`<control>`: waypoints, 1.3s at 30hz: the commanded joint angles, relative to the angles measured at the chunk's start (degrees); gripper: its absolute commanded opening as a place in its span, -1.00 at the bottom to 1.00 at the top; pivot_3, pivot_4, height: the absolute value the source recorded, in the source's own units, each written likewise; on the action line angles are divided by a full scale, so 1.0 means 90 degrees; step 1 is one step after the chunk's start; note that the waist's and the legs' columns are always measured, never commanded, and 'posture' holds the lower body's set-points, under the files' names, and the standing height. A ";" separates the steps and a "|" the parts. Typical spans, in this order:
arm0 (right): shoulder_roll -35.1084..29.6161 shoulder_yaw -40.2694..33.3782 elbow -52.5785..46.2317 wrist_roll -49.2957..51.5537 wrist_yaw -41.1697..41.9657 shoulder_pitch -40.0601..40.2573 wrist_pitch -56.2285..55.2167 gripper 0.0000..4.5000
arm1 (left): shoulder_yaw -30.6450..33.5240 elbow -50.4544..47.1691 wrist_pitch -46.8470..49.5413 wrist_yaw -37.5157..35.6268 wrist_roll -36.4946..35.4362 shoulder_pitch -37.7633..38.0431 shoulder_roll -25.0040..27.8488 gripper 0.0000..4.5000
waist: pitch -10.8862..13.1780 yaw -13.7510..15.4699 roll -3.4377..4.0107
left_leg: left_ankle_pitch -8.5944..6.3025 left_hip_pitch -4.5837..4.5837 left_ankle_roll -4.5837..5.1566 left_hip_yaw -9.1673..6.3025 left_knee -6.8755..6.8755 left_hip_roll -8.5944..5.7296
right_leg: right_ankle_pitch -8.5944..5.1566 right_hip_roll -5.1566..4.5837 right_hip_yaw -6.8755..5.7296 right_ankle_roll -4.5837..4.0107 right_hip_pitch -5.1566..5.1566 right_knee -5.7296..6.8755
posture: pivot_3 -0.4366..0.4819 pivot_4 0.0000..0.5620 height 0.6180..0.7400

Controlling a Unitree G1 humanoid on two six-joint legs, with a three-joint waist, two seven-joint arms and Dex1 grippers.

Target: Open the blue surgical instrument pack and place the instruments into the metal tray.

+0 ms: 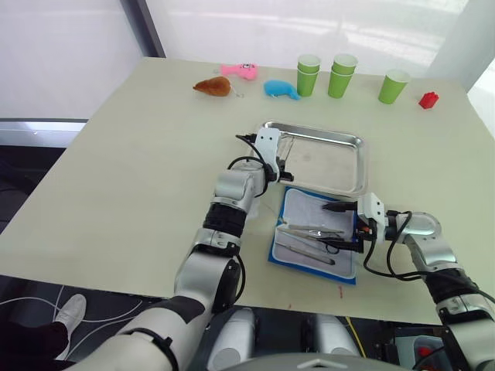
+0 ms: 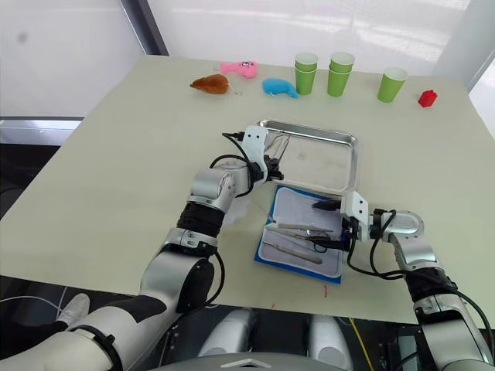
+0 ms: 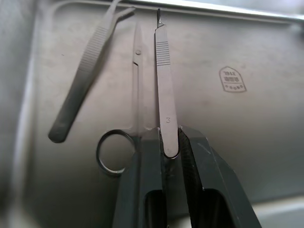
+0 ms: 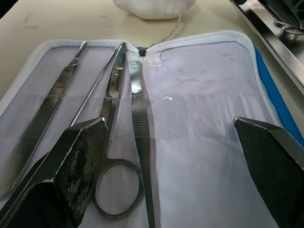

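- lying nearest the table edge, the blue pack [image 1: 315,232] is folded open like a book, its pale lining up, so the tools can be slid out from under their clear plastic band.
- right gripper [image 1: 340,226] hovers over the pack with its fingers spread wide and empty, probably lining up on the next tool.
- several instruments [image 4: 116,123] remain on the lining: scissors, tweezers and two slim handled tools side by side.
- just beyond the pack, touching or nearly touching its far edge, sits the metal tray [image 1: 352,143].
- left gripper [image 3: 170,142] reaches over the tray's near left corner, pinching the end of a scalpel handle [image 3: 164,85] low above the tray floor, seemingly about to set it down.
- tweezers [image 3: 83,78] and scissors [image 3: 135,95] already lie in the tray.
- at the far edge stand green cups [image 1: 340,75] and small toys [image 1: 240,77], well clear.
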 commanded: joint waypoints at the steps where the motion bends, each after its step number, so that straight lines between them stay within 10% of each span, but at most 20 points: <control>1: -0.0165 0.0306 0.0546 -0.0548 -0.0102 0.0423 0.0304 1.00 | 0.0046 -0.0002 -0.0021 0.0001 -0.0060 -0.0158 -0.0087 -0.95 | 0.0001 0.0009 0.0001 | 0.0001 0.0001 -0.0003 0.0000 0.0000 0.0003 | 0.0003 0.0004 0.0002 -0.0001 -0.0001 0.0000 | -0.05 -0.47 1.00; 7: -0.0144 0.0329 0.0566 -0.0558 -0.0132 0.0380 0.0307 1.00 | 0.0088 0.0150 -0.0076 0.0017 -0.0043 -0.0258 -0.0120 -0.95 | 0.0004 0.0011 0.0003 | 0.0006 -0.0001 -0.0016 -0.0003 0.0000 0.0010 | 0.0016 0.0020 0.0010 -0.0007 -0.0013 0.0001 | -0.05 -0.47 1.00; 12: -0.0129 0.0333 0.0556 -0.0562 -0.0155 0.0396 0.0308 1.00 | 0.0093 0.0169 -0.0146 0.0084 0.0002 -0.0284 -0.0113 0.00 | 0.0005 0.0013 0.0003 | 0.0008 -0.0001 -0.0017 -0.0003 0.0000 0.0012 | 0.0019 0.0023 0.0011 -0.0009 -0.0014 0.0001 | -0.05 -0.47 1.00; 25: -0.0116 0.0308 0.0552 -0.0536 -0.0170 0.0374 0.0299 1.00 | -0.0119 -0.1114 0.0353 -0.0607 -0.0252 -0.0076 0.0229 0.00 | 0.0008 -0.0007 0.0008 | 0.0010 -0.0001 -0.0019 -0.0001 0.0000 0.0013 | 0.0022 0.0025 0.0015 -0.0014 -0.0015 -0.0001 | -0.05 -0.47 1.00; 39: -0.0220 0.0173 0.0229 -0.0319 -0.0140 0.0569 0.0292 1.00 | -0.0510 -0.2303 -0.0980 -0.3847 -0.0881 0.0673 0.2279 0.00 | 0.0035 -0.0024 0.0051 | 0.0020 -0.0008 -0.0005 -0.0010 -0.0005 0.0014 | 0.0035 0.0026 0.0013 -0.0041 -0.0016 -0.0011 | -0.05 -0.47 1.00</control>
